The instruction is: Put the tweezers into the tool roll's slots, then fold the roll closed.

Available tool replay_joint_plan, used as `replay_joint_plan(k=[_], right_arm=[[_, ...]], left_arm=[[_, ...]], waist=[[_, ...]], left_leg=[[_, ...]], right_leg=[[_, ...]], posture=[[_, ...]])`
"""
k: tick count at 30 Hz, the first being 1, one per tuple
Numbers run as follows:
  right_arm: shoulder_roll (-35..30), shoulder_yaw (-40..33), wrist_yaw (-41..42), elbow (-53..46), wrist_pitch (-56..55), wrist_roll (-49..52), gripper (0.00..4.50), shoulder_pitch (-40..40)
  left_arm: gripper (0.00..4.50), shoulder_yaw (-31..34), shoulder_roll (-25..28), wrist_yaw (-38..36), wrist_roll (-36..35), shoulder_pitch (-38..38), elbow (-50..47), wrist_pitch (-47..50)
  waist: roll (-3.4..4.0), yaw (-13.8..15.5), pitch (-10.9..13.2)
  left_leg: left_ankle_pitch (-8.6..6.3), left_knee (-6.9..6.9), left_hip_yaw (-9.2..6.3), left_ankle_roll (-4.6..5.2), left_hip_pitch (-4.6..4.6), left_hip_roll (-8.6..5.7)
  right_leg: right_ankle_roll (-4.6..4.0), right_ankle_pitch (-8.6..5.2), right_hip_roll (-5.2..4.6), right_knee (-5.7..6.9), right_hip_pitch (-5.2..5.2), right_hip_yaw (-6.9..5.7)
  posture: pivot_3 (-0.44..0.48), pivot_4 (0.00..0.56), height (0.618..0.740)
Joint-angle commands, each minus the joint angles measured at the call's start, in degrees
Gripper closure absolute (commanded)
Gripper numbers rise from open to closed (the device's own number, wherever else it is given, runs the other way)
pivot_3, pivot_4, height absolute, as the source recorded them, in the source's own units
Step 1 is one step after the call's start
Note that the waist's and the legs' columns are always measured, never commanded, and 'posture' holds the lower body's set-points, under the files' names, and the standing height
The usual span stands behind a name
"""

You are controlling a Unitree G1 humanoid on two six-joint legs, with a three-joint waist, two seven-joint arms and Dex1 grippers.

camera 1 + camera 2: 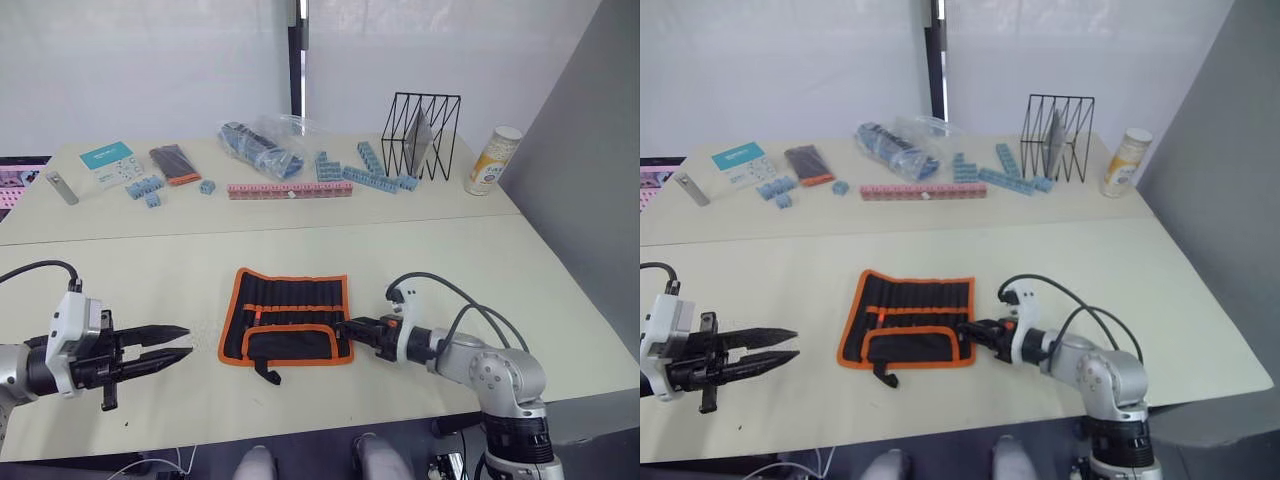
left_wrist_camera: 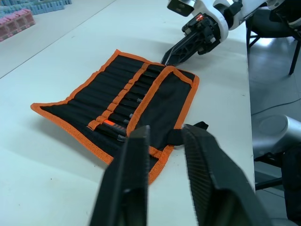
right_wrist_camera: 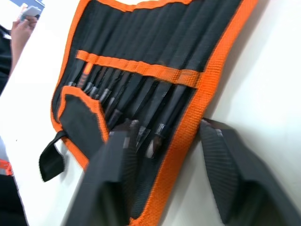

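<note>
The tool roll (image 1: 288, 317) lies open on the near table (image 1: 500, 260), its lower flap folded up over the bottom part, the black strap (image 1: 266, 371) sticking out at its near edge. The tweezers (image 3: 141, 101) sit in the slots (image 2: 123, 96) under the orange stripe. The right gripper (image 3: 171, 155) is at the roll's right edge — fingers apart, one over the fabric, one outside the orange edging, clamped on nothing. The left gripper (image 1: 165, 349) hovers well left of the roll, pointing toward it, fingers slightly apart and empty.
</note>
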Motion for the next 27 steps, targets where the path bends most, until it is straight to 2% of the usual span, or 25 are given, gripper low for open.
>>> replay_joint_plan(k=[1, 3, 6, 20, 27], right_arm=[[0.7, -0.1, -0.7, 0.1, 0.1, 1.2, 3.82, 0.0], [1.1, -0.8, -1.1, -0.1, -0.2, 1.7, 4.49, -0.1], [0.3, -1.9, -0.9, -0.4, -1.8, 1.9, 4.5, -0.8], [-0.5, -9.0, -3.8, -1.1, 0.3, 7.9, 4.5, -7.4], [1.9, -6.5, -7.8, -4.0, 3.0, 10.1, 4.5, -8.4]], left_arm=[[1.66, -0.1, -0.5, 0.1, 0.8, -1.1, 0.0, -1.9], [1.01, -0.6, -0.9, 0.2, 1.2, -1.2, 0.2, -2.5], [0.03, -1.5, -1.3, 1.0, 1.9, -1.9, 0.5, -2.9], [0.03, -3.6, -0.9, 0.8, 3.6, -2.7, 1.4, -2.8], [0.03, -3.6, -1.0, 0.0, 4.1, -2.3, 2.6, -3.8]], waist=[[-0.01, -0.1, 0.0], [-0.06, -0.2, 0.0], [-0.04, -0.4, 0.0], [0.07, -0.4, 0.0], [0.08, -0.5, 0.1]], left_leg=[[0.0, 0.0, 0.0, 0.0, -0.01, 0.0], [0.0, -0.04, 0.0, 0.0, 0.02, 0.0], [0.0, -0.02, 0.0, 0.0, -0.02, -0.01], [0.0, -0.2, -0.01, 0.0, -0.18, -0.02], [0.0, -0.23, -0.01, 0.01, -0.2, -0.01]], right_leg=[[0.0, 0.0, 0.0, 0.0, 0.0, 0.0], [0.0, 0.0, 0.0, -0.01, 0.02, 0.0], [0.01, 0.0, 0.0, -0.03, 0.01, 0.03], [0.41, 0.23, 0.01, -0.08, -0.17, 0.05], [0.4, 0.23, 0.01, -0.09, -0.2, 0.04]], posture=[[0.0, 0.15, 0.737], [0.0, 0.15, 0.737], [0.0, 0.15, 0.737], [0.0, 0.15, 0.737], [0.0, 0.15, 0.737]])
